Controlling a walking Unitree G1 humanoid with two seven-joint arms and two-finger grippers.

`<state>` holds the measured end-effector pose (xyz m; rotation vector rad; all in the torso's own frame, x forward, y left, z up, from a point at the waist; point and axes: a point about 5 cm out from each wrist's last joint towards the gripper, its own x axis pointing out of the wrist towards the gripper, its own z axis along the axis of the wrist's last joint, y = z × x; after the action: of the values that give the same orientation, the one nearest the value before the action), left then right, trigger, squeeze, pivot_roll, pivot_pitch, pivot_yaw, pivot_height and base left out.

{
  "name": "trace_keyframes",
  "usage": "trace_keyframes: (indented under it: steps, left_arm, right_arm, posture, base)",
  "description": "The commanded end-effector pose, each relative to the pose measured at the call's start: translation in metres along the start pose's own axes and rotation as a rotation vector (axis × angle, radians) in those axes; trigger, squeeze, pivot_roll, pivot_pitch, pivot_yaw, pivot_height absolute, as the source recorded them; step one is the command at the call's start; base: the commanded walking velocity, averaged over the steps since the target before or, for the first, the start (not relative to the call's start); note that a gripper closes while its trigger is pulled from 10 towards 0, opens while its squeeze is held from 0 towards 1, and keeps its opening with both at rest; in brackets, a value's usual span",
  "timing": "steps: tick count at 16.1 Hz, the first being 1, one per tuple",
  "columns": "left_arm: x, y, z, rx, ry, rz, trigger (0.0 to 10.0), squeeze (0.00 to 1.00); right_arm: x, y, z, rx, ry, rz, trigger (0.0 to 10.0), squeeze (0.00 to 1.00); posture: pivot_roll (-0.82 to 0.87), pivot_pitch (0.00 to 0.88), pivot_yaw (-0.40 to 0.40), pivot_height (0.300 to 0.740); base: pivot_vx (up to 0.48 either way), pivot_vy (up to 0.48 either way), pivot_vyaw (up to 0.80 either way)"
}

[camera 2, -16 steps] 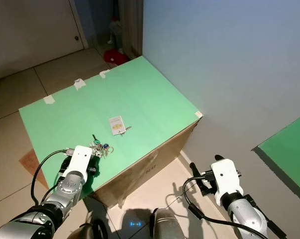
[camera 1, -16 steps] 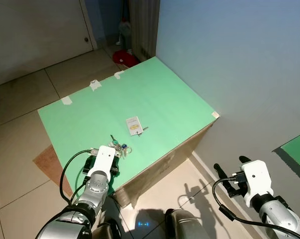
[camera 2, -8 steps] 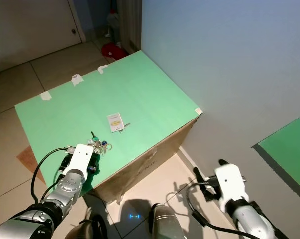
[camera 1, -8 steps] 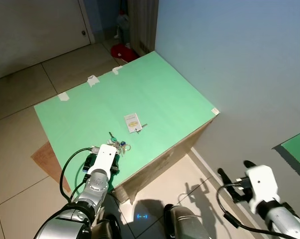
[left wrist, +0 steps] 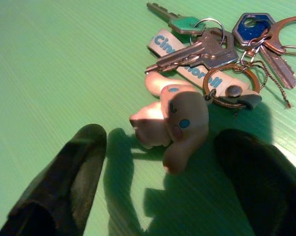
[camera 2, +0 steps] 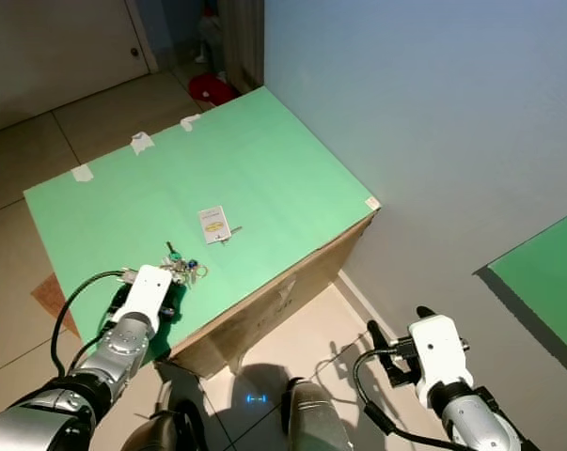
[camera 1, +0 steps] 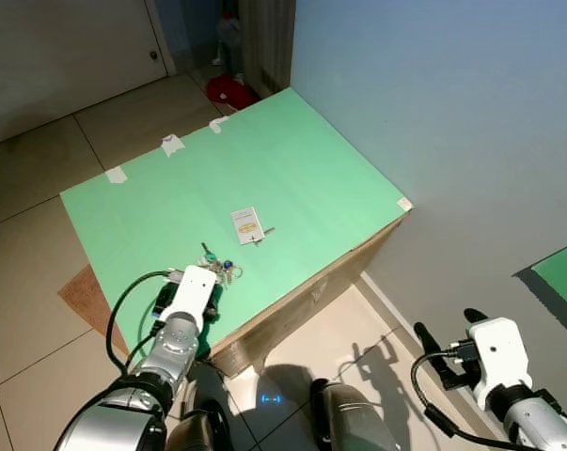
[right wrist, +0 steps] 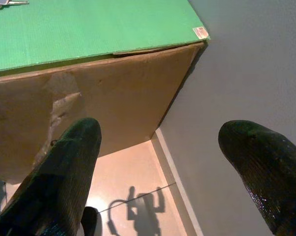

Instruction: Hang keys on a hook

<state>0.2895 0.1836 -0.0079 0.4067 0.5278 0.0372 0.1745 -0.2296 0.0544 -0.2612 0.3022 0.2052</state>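
Note:
A bunch of keys lies near the front edge of the green tabletop, with rings, a green-headed key, a blue-headed key, a white strap and a pale plush charm. My left gripper rests low on the tabletop right in front of the bunch. In the left wrist view it is open, with one black finger on each side of the charm and neither touching it. My right gripper hangs open over the floor beside the box, holding nothing.
A small white card with a yellow mark lies further in on the green top, a small metal piece beside it. The top covers a cardboard box standing against a grey wall. Tape scraps mark the far edge. A red object lies on the floor.
The camera view has shifted a little. My left gripper stays at the keys. My right gripper now sits lower in the picture than a second ago.

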Motion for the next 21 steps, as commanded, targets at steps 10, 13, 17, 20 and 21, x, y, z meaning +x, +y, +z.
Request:
trace_keyframes:
  steps: [10,13,17,20,21]
  left_arm:
    - [-0.003,-0.012,-0.009,-0.212,0.065,-0.117,0.0,0.00]
    - [-0.004,-0.017,-0.006,-0.221,0.045,-0.147,0.0,0.00]
    - [-0.007,-0.027,-0.003,-0.238,-0.025,-0.191,0.0,0.00]
    - [-0.009,-0.033,0.015,-0.235,-0.151,-0.221,0.0,0.00]
    - [-0.009,-0.034,0.023,-0.233,-0.195,-0.226,0.0,0.00]
  right_arm:
    - [-0.005,0.000,-0.003,-0.004,0.027,-0.006,10.0,0.00]
    - [-0.004,-0.002,-0.010,-0.001,0.040,-0.004,10.0,0.00]
    - [-0.002,0.000,-0.017,0.006,0.053,-0.005,10.0,0.00]
    - [0.001,0.003,-0.022,0.016,0.057,-0.003,10.0,0.00]
    - [0.003,0.004,-0.023,0.018,0.057,0.000,10.0,0.00]
  posture:
    - [-0.48,0.249,-0.007,0.740]
    - [-0.47,0.251,-0.004,0.740]
    - [-0.45,0.248,0.013,0.740]
    - [-0.43,0.244,0.021,0.740]
    - [-0.42,0.238,0.024,0.740]
  base:
    - [0.000,0.000,0.00]
    - [0.000,0.000,0.00]
    - [0.000,0.000,0.00]
    - [0.000,0.000,0.00]
    - [0.000,0.000,0.00]
